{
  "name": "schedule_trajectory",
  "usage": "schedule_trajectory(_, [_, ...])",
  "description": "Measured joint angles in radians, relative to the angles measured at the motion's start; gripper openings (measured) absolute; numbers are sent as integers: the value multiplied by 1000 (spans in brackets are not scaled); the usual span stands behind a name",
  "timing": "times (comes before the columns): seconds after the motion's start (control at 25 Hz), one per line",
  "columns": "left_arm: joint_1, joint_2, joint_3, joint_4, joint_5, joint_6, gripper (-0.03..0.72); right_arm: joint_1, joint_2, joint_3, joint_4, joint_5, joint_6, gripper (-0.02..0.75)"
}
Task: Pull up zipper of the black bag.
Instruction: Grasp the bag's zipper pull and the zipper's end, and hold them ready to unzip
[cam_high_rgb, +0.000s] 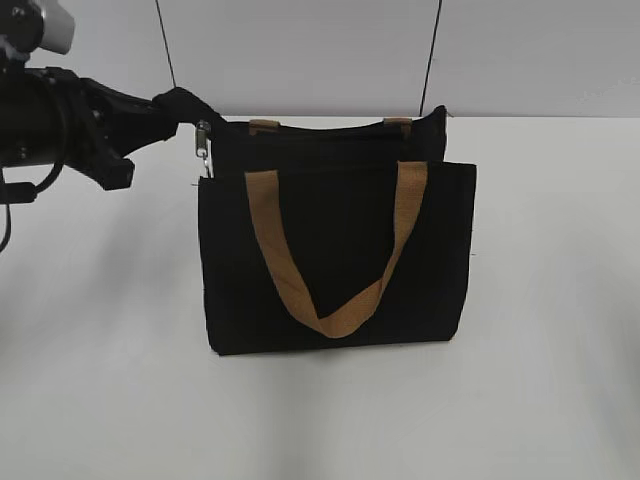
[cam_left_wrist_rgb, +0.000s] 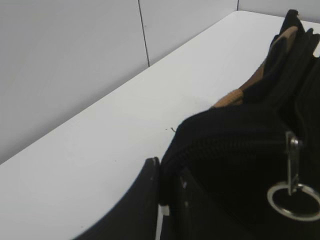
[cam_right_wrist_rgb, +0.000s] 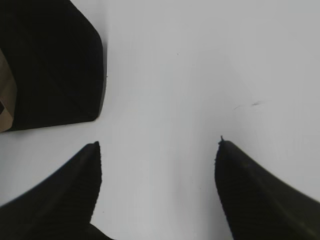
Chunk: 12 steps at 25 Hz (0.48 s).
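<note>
The black bag (cam_high_rgb: 335, 255) stands upright on the white table, and its tan strap (cam_high_rgb: 335, 300) hangs down the front. The zipper (cam_left_wrist_rgb: 235, 142) runs along the top edge. Its silvery pull tab (cam_high_rgb: 204, 145) with a ring (cam_left_wrist_rgb: 293, 200) hangs at the bag's left end. My left gripper (cam_high_rgb: 188, 103) is shut on the fabric of the bag's top left corner (cam_left_wrist_rgb: 167, 185), just left of the pull tab. My right gripper (cam_right_wrist_rgb: 157, 150) is open and empty above bare table. A bottom corner of the bag (cam_right_wrist_rgb: 55, 70) lies to its upper left. The right arm is out of the exterior view.
The white table (cam_high_rgb: 100, 350) reaches a grey panelled wall (cam_high_rgb: 300, 50) close behind the bag. The table's far edge meets that wall in the left wrist view (cam_left_wrist_rgb: 100, 105).
</note>
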Motion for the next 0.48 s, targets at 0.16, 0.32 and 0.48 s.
schedule_trajectory(0.16, [0, 0, 0, 10, 0, -6, 21, 1, 181, -90, 7, -15, -22, 537])
schedule_trajectory(0.32, [0, -2, -2, 13, -1, -9, 21, 50, 348, -169, -40, -27, -8, 537])
schedule_trajectory(0.48, [0, -3, -20, 13, 0, -9, 21, 214, 469, -243, -143, -49, 126, 537])
